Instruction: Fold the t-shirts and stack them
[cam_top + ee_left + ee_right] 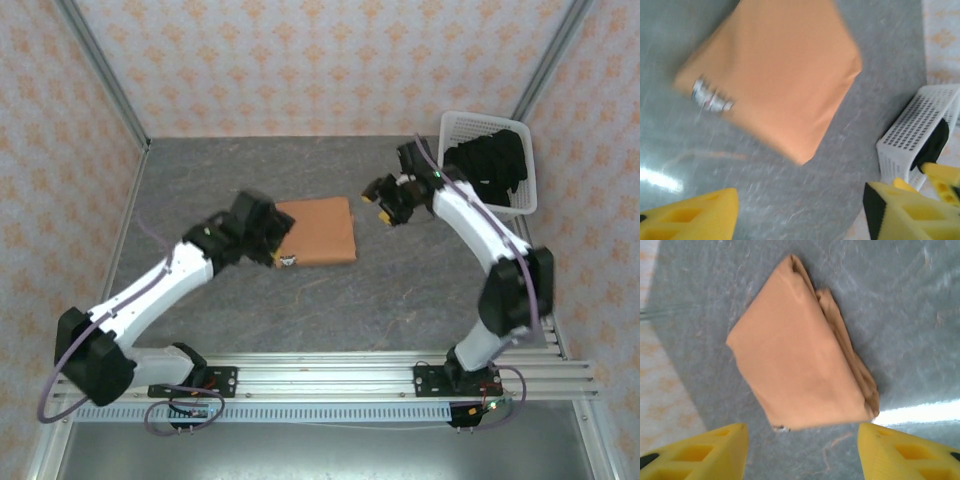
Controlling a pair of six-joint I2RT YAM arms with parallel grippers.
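Open left hand (pixel 800 220), open right hand (pixel 802 450) flank orange t-shirt (pixel 318 230), arms inward.

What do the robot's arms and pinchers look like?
The left arm and right arm are white tubes with chunky black joints and purplish cables. The left gripper and right gripper have yellow wedge-shaped fingers with cut-out holes.

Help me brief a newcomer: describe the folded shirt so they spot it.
On the grey tabletop, near its middle, lies a flat, square-folded orange-tan cloth t-shirt. Unlike it, the black shirts sit bundled in the white plastic lattice basket far right.
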